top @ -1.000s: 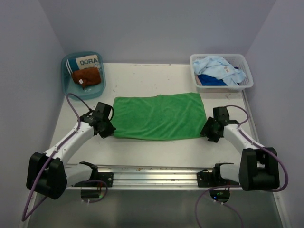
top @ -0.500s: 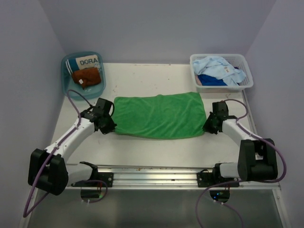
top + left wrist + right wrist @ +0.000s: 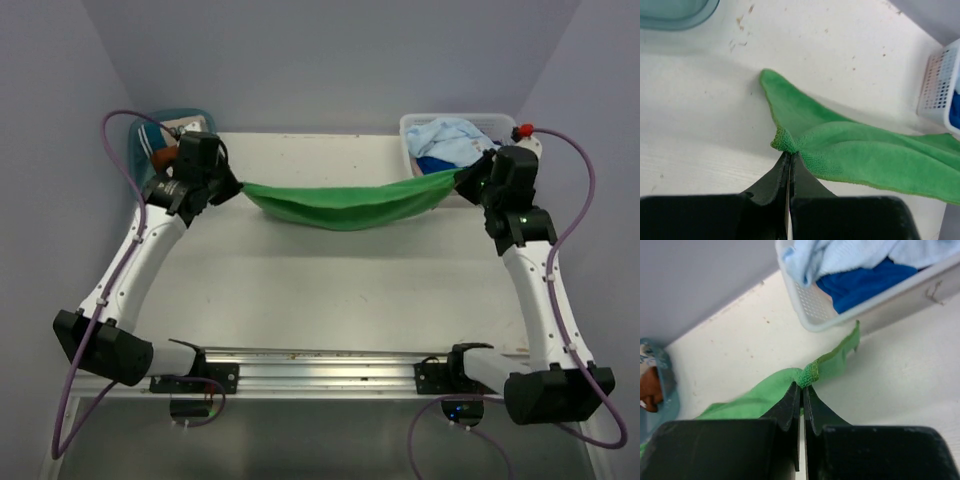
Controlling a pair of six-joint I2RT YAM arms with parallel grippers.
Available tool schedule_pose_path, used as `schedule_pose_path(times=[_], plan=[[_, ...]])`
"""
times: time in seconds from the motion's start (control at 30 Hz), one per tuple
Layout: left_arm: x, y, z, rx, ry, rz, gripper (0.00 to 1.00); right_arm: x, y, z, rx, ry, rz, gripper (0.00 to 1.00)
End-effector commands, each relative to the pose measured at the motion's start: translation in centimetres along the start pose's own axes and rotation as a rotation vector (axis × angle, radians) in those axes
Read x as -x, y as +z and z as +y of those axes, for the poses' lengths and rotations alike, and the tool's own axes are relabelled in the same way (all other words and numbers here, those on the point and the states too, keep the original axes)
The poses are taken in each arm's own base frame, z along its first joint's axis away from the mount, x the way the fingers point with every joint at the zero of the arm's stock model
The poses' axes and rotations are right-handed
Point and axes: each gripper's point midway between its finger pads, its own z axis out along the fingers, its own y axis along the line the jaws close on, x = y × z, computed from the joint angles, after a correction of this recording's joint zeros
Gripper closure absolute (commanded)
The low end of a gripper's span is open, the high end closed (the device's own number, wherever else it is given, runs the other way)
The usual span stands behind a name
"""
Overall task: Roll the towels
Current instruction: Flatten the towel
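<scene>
The left pincer (image 3: 789, 153) is pressed together on one bunched end of the bright green towel (image 3: 340, 205). The right pincer (image 3: 802, 385) is pinching the opposite end in the same way. Both arms are holding the towel over the far half of the desk (image 3: 330, 300), toward 12 o'clock in the top view. The cloth is hanging between them as a sagging, half-gathered band. Whether its lowest fold is touching the desk cannot be told.

Progress, as a judgement: the green towel is not yet rolled. It is lifted and needs to be laid down flat before any rolling can begin.

At 2 o'clock, the white basket (image 3: 450, 118) is holding a light blue towel (image 3: 445, 135) and a dark blue towel (image 3: 435, 163). Both are lying loose and crumpled, so they are waiting their turn.

At 10 o'clock, the teal tub (image 3: 675, 12) is holding a rust-brown towel (image 3: 160, 158), mostly hidden behind the left arm. Whether that one is rolled cannot be told. Most of the task appears to remain.
</scene>
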Motion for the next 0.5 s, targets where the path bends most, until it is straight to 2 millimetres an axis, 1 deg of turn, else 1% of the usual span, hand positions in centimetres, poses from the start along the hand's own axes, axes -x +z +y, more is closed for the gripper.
schedule_pose_path(times=[0.0, 0.03, 0.07, 0.1, 0.13, 0.17, 0.2, 0.23, 0.27, 0.3, 0.33, 0.37, 0.4, 0.43, 0.47], plan=[[5.2, -3.9, -2.3, -0.087, 0.044, -0.156, 1.0, 3.8, -3.9, 1.7, 0.048, 0.028, -0.098, 1.0], [5.8, -4.6, -2.8, -0.108, 0.043, -0.179, 1.0, 4.2, -4.5, 2.0, 0.06, 0.03, -0.109, 1.0], [6.5, -5.9, -3.2, -0.139, 0.045, -0.208, 1.0, 4.5, -5.0, 2.2, 0.07, 0.018, -0.115, 1.0], [6.9, -6.7, -3.5, -0.161, 0.059, -0.229, 1.0, 5.1, -6.2, 2.5, 0.08, 0.009, -0.13, 1.0], [7.2, -7.4, -3.9, -0.189, 0.066, -0.248, 1.0, 5.5, -6.8, 2.6, 0.086, -0.011, -0.137, 1.0], [7.5, -8.7, -4.2, -0.225, 0.075, -0.268, 1.0, 5.8, -7.5, 2.9, 0.097, -0.02, -0.142, 1.0], [7.5, -9.4, -4.2, -0.24, 0.095, -0.281, 1.0, 6.4, -8.7, 3.2, 0.109, -0.029, -0.153, 1.0], [7.8, -10.1, -4.3, -0.254, 0.105, -0.298, 1.0, 6.6, -9.4, 3.3, 0.118, -0.037, -0.16, 1.0], [8.0, -11.3, -4.4, -0.28, 0.119, -0.321, 1.0, 6.8, -10.1, 3.5, 0.131, -0.054, -0.168, 1.0], [7.8, -11.7, -4.3, -0.293, 0.164, -0.329, 1.0, 6.8, -10.9, 3.9, 0.157, -0.065, -0.16, 1.0], [8.0, -12.3, -4.6, -0.319, 0.185, -0.353, 1.0, 6.7, -11.6, 4.1, 0.17, -0.077, -0.158, 1.0], [8.2, -13.8, -4.5, -0.344, 0.197, -0.39, 1.0, 6.7, -12.1, 4.1, 0.179, -0.09, -0.157, 1.0], [8.2, -14.1, -4.3, -0.354, 0.22, -0.411, 1.0, 6.3, -12.6, 4.0, 0.183, -0.098, -0.143, 1.0], [8.3, -14.7, -4.1, -0.352, 0.222, -0.427, 1.0, 6.2, -13.5, 3.9, 0.192, -0.099, -0.155, 1.0], [8.4, -15.7, -3.8, -0.354, 0.219, -0.445, 1.0, 6.1, -14.0, 3.7, 0.195, -0.105, -0.159, 1.0]])
